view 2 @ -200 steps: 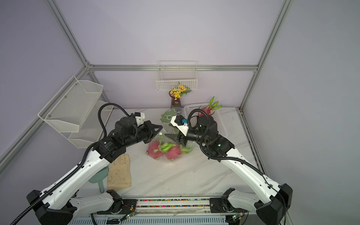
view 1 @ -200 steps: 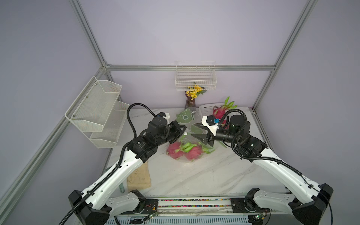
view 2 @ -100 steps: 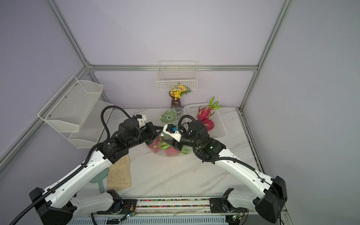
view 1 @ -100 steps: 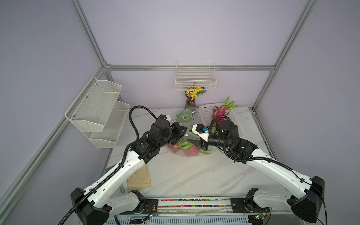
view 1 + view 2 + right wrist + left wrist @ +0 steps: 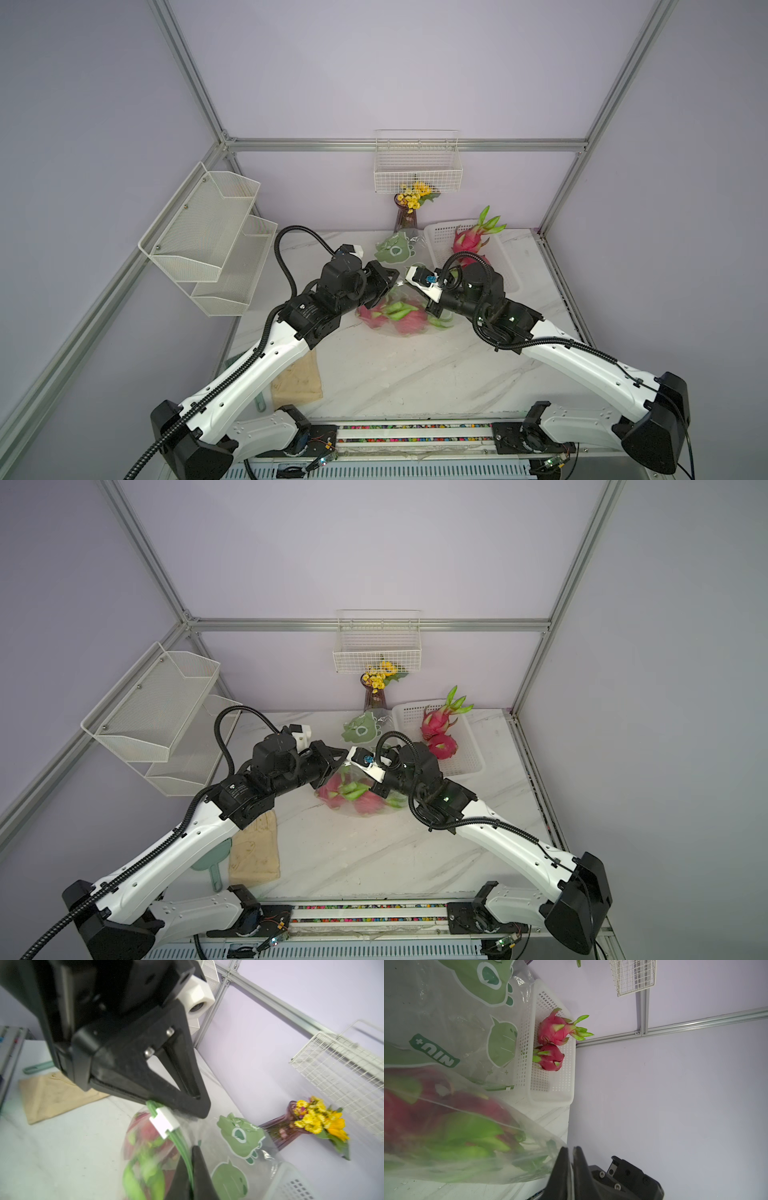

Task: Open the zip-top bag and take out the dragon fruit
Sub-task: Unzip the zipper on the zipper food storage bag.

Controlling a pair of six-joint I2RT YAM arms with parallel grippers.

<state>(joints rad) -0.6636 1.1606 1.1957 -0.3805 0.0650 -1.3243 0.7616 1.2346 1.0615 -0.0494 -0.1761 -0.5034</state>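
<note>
My left arm (image 5: 257, 361) and right arm (image 5: 582, 357) lean in over the surface (image 5: 395, 382), wrists almost meeting above the bag (image 5: 399, 297), which hangs above mid-surface with dragon fruit (image 5: 411, 324) inside. I judge the film soft and slippery and the fruit heavy and bruisable, so the stiff green zip edge is my hold. The left tool (image 5: 571, 1153) and right tool (image 5: 190, 1159) each pinch it shut, flanking the white slider (image 5: 164, 1123).

clear zip-top bag (image 5: 415, 266), green cartoon prints, mid-table, hanging bulged. green zip strip (image 5: 184, 1148) with white slider (image 5: 164, 1124) raised at top. dragon fruit (image 5: 409, 323) inside, magenta, green scales. 2 more (image 5: 434, 726) (image 5: 444, 746) loose in white basket (image 5: 467, 766) behind, touching.
</note>
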